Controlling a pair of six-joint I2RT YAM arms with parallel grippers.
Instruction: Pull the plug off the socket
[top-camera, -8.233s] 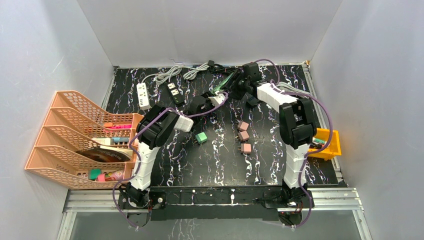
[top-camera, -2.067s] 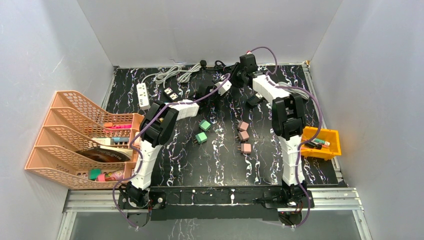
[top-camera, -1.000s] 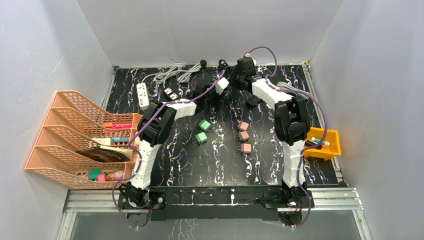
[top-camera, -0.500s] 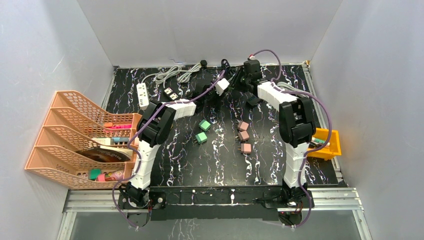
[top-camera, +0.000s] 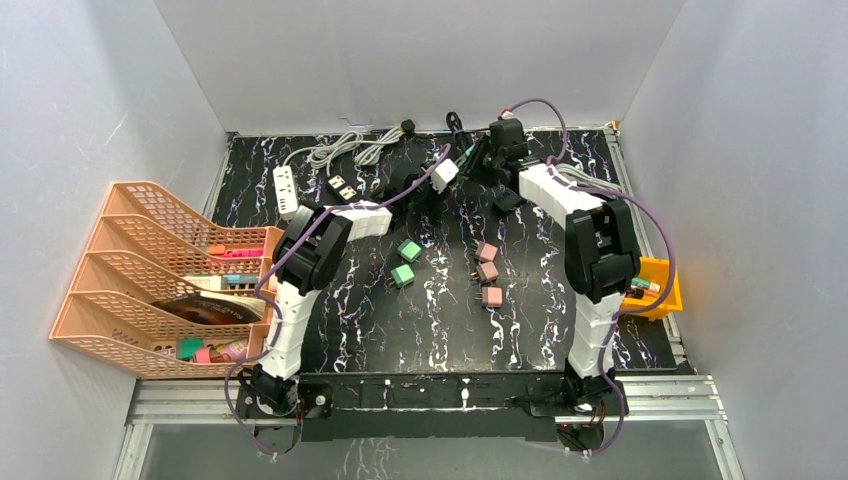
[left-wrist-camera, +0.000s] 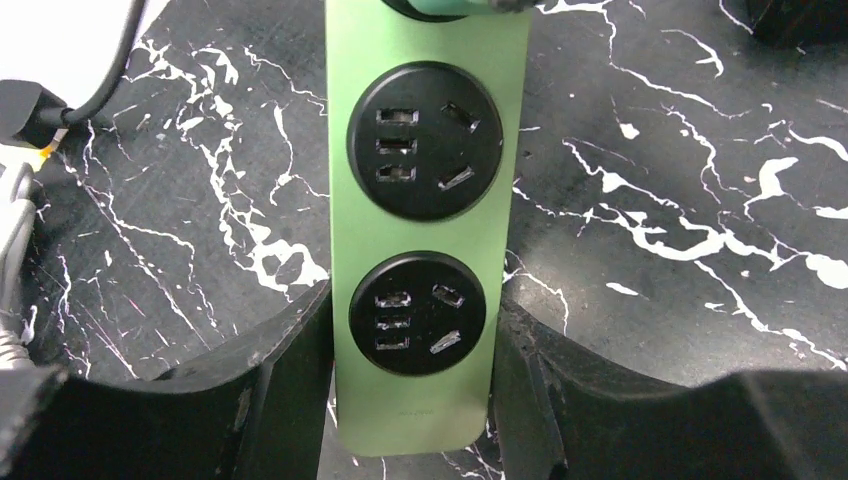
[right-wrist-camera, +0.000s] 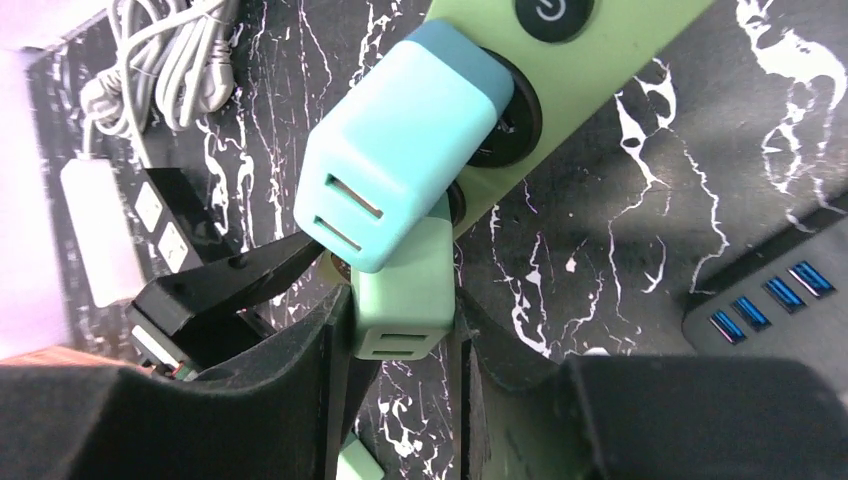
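Soft, even light fell from above. Right of the green power strip (left-wrist-camera: 430, 250), the black marbled table (left-wrist-camera: 650, 150) carried a faint grey sheen. The strip and the pale green plug (right-wrist-camera: 405, 290) were sharp; the left gripper's fingers (left-wrist-camera: 270, 400) flanking the strip were blurred. Far left of the strip, the right wrist view's edge was washed out pale.

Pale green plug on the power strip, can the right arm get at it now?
Likely yes: the right pincer has a finger against each side of the pale green plug, and the blue plug beside it sits outside them.
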